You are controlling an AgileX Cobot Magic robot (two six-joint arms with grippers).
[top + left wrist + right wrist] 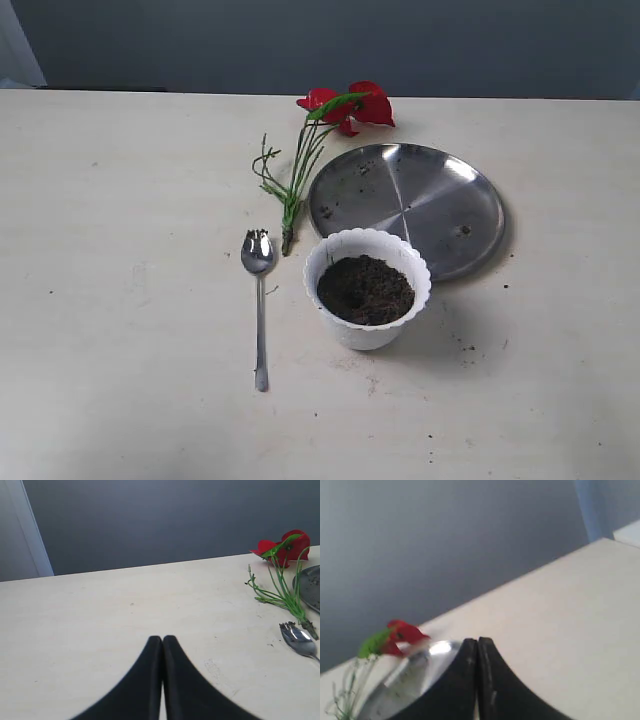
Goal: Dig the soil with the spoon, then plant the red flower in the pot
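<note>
Centrally, crumbly dark soil (365,289) is seen in the scalloped white pot (367,330); the shiny spoon (259,300) lies left, glossy red flower (345,107) behind. Left gripper (162,639): black fingers pressed together, empty. Right gripper (477,641): likewise closed, empty.

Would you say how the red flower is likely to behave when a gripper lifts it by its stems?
The red flower lies flat on the table; its long thin stems will probably bend. The red blooms at one end may make it droop. It looks light.

White scalloped pot (367,288), upright, holding dark soil (365,290); silver spoon (259,300) flat at left; red flower (322,137) lying behind.
</note>
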